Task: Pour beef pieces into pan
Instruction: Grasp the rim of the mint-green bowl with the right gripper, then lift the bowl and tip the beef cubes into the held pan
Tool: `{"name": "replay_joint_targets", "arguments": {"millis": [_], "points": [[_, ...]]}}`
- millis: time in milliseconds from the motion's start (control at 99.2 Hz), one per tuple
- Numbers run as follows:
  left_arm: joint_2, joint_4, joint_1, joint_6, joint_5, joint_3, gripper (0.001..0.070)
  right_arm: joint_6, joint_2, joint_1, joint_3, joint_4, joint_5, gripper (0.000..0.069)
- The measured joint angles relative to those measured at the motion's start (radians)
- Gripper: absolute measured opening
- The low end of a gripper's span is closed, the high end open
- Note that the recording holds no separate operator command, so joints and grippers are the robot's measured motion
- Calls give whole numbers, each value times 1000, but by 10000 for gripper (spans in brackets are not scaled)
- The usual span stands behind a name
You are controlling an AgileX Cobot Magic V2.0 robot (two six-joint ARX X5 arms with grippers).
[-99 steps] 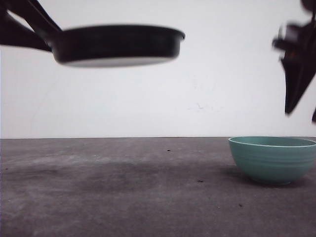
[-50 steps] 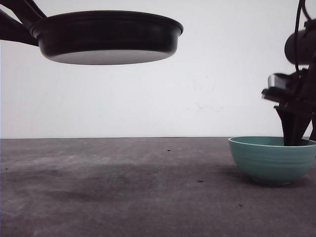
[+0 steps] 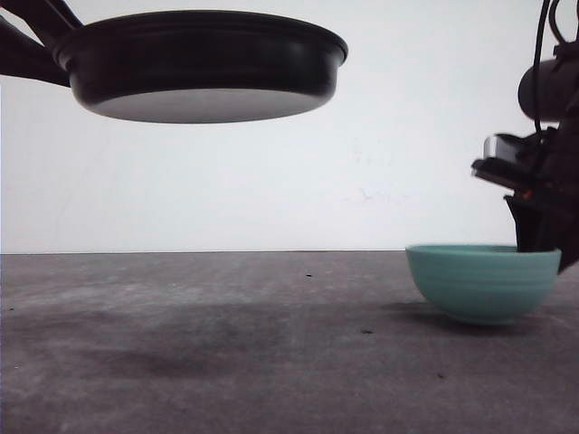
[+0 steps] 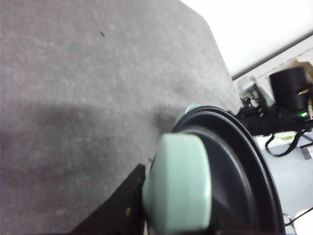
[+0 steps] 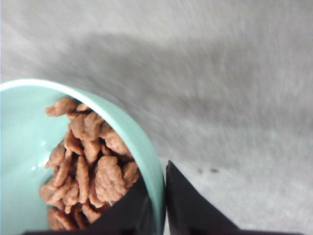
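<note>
The black pan [image 3: 204, 63] hangs high over the table's left side, roughly level. My left gripper [image 3: 41, 41] is shut on its mint-green handle [image 4: 178, 183]; one black finger [image 4: 120, 203] presses the handle's side. The beef pieces [image 5: 88, 166] lie heaped inside a teal ribbed bowl [image 3: 479, 282] at the right, which sits just off the table and slightly tilted. My right gripper [image 5: 163, 210] is shut on the bowl's rim [image 5: 142, 142], one finger inside and one finger [image 5: 195, 210] outside. The pan's inside [image 4: 230, 171] looks dark and bare.
The grey table [image 3: 226, 344] stretches between pan and bowl, with a few dark specks [image 3: 366, 331] and the pan's shadow on it. A white wall stands behind. The right arm's black body [image 3: 547, 136] rises above the bowl.
My right gripper came down and closed on the bowl's rim. The bowl has since shifted left and risen a little off the table. The pan moved slightly right.
</note>
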Motion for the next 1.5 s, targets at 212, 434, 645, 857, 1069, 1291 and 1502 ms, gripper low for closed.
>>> {"name": "replay_joint_targets", "arguments": {"millis": [212,434,645,857,1069,1291,1502], "points": [[50,0,-36,-12,0,0,57,32,-267,113,32,50,32,15],[107,-3,-84,-29,0,8,57,91,-441,277,116,82,64,15],[177,-16,-125,-31,-1,108,57,119,-475,499,122,93,232,14],[233,-79,-148,-11,-32,193,56,91,-469,697,121,123,545,14],[237,-76,-148,-1,-50,225,56,-24,-469,848,121,195,834,14],[237,-77,-148,0,-55,229,56,-151,-436,936,121,261,1096,14],[237,-77,-148,-5,-56,230,56,-294,-431,984,90,449,1210,14]]}}
